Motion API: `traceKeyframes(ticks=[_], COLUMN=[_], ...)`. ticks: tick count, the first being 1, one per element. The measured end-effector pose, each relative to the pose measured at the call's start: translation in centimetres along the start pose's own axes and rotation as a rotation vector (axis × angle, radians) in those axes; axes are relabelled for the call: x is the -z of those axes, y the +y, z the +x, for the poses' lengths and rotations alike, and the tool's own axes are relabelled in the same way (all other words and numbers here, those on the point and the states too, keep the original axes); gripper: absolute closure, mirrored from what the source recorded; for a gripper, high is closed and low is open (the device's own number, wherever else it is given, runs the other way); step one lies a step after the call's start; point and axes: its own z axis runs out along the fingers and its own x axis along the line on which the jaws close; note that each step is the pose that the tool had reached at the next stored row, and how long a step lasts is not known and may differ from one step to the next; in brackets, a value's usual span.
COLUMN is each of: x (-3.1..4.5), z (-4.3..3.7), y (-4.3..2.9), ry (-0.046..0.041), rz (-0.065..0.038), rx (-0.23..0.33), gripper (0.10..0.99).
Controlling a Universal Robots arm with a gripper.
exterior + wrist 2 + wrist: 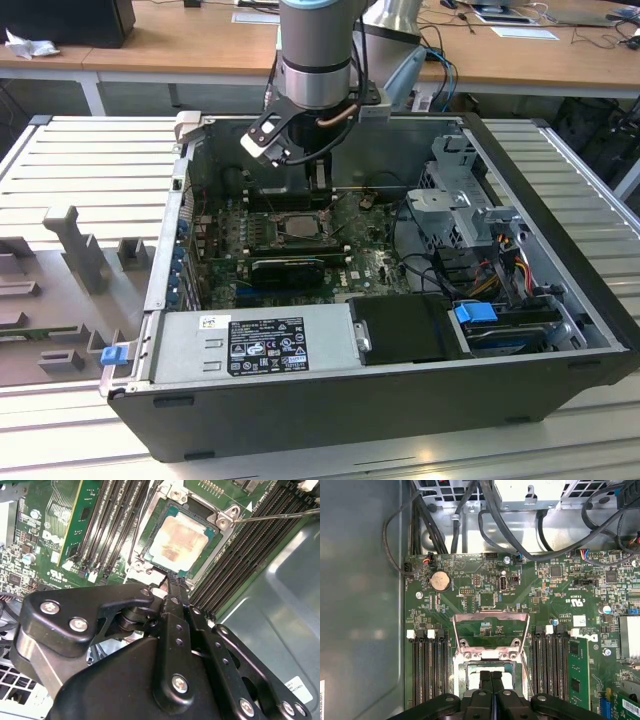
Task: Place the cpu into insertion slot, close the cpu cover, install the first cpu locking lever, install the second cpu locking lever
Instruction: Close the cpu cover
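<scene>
Open desktop PC case (560,190) lies on its side on a slatted grey surface (90,150), w/ a green motherboard (365,265) on the case floor. A robot arm (315,60) reaches straight down into the case, over the middle of the board.

In the second wrist view, the black end effector (170,583) has its two fingers pressed together w/ nothing between them. The tips hang just at the edge of the insertion slot (218,521). The cpu (178,542), a pale silvery-beige square, lies flat inside that slot, framed by the dark socket edge. A thin metal lever rod (280,515) sticks out from the socket corner, free over the long black memory slots (245,555).

In the first wrist view, the cpu cover (491,615), a grey metal frame w/ a square window, stands swung open on the far side of the socket from the fingers (485,680); green board shows through the window. Memory slots run along both sides of the socket. Black cables (470,510) loop above the board near the case wall.
</scene>
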Motion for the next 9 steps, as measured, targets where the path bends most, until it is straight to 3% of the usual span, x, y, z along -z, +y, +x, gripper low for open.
traceKeyframes(ticks=[9], x=[0.37], z=[0.01], y=[0.16], ry=[0.0000], rz=[0.000], rx=[0.000], gripper=[0.980])
